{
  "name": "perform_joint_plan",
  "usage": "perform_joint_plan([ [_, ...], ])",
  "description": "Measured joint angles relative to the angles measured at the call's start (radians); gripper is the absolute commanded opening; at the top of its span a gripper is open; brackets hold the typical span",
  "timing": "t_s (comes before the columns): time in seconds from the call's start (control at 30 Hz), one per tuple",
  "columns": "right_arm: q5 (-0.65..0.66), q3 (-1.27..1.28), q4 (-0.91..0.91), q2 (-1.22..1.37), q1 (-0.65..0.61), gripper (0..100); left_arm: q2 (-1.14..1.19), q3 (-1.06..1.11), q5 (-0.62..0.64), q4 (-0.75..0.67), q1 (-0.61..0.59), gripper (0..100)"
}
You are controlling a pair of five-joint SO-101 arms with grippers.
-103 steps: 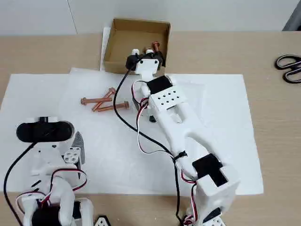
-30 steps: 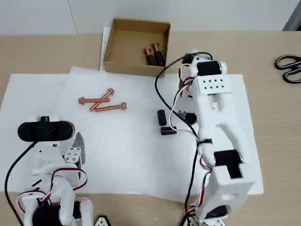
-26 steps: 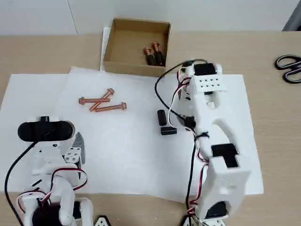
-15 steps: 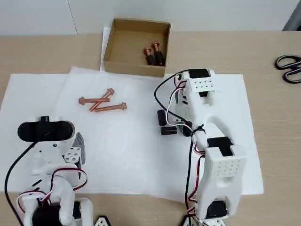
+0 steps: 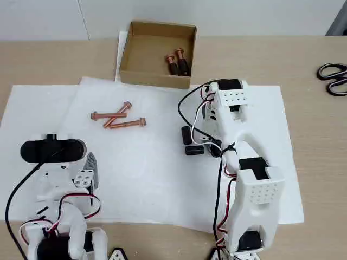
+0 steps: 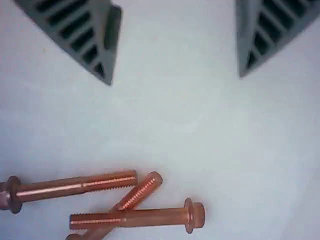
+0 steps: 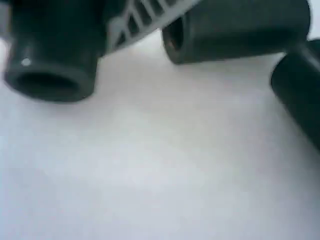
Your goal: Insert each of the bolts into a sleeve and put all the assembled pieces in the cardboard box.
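Three copper bolts [image 5: 117, 117] lie crossed on the white paper [image 5: 135, 173]; the left wrist view also has these bolts [image 6: 132, 219]. My left gripper [image 6: 175, 65] hangs open above the paper, short of them, with nothing in it, at the table's near left [image 5: 91, 165]. Two black sleeves [image 5: 187, 134] [image 5: 194, 150] lie mid-paper. My right arm [image 5: 230, 108] is folded down right beside them, its gripper hidden beneath it. The right wrist view looks closely at three sleeves [image 7: 50, 55] [image 7: 235, 27] [image 7: 300, 90]. Two assembled pieces [image 5: 177, 61] lie in the cardboard box [image 5: 146, 49].
Scissors [image 5: 333, 76] lie at the far right edge of the wooden table. The box stands just beyond the paper's far edge. Open paper stretches between the two arms.
My right arm has left the box, where one more assembled piece now lies, and has swung back and down to the loose sleeves. The left arm has not moved.
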Motion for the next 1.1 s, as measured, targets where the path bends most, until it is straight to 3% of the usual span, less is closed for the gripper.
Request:
perform_joint_plan([
  [0.4,0.012,-0.110,0.064,0.003,0.000,0.9,0.000,0.000,0.000,0.000,0.000,16],
  [0.6,0.029,-0.132,0.064,0.003,0.008,10.0,0.000,0.000,0.000,0.000,0.000,16],
  [1.1,0.064,-0.161,0.066,0.009,0.026,10.5,0.000,0.000,0.000,0.000,0.000,16],
])
